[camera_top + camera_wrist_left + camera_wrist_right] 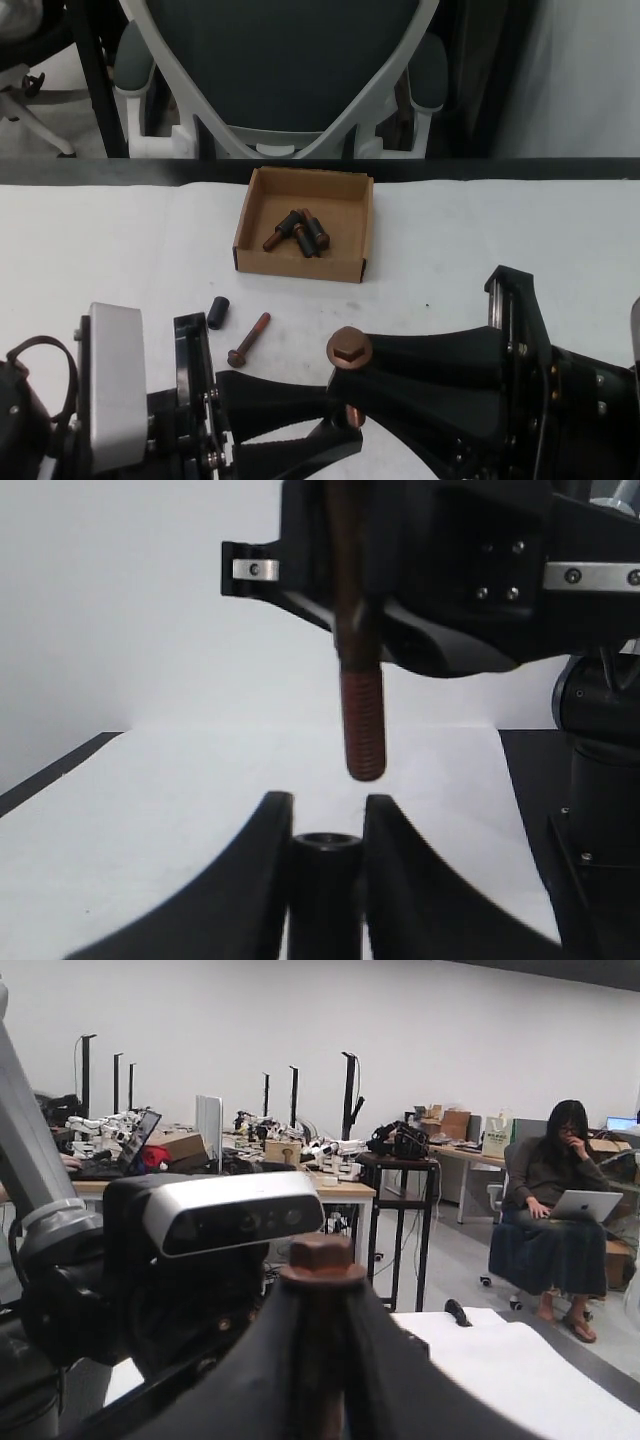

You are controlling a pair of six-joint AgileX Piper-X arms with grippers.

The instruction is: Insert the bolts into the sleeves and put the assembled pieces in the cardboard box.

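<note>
Insertion step: the left pincer [326, 808] clamps a sleeve [325, 865] upright, and the right pincer [320, 1305] grips a bolt [362, 720] just above the sleeve. The tip looks slightly off its bore, so the next move probably calls for centring, then lowering.

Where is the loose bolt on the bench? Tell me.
In the high view the loose bolt lies flat on the bench, on the near side of the cardboard box, just right of the loose sleeve.

Right gripper [352, 385] clamps held bolt [349, 350]; loose bolt [248, 340] and loose sleeve [218, 311] lie near cardboard box [300, 263] containing assembled pieces [300, 233].
</note>
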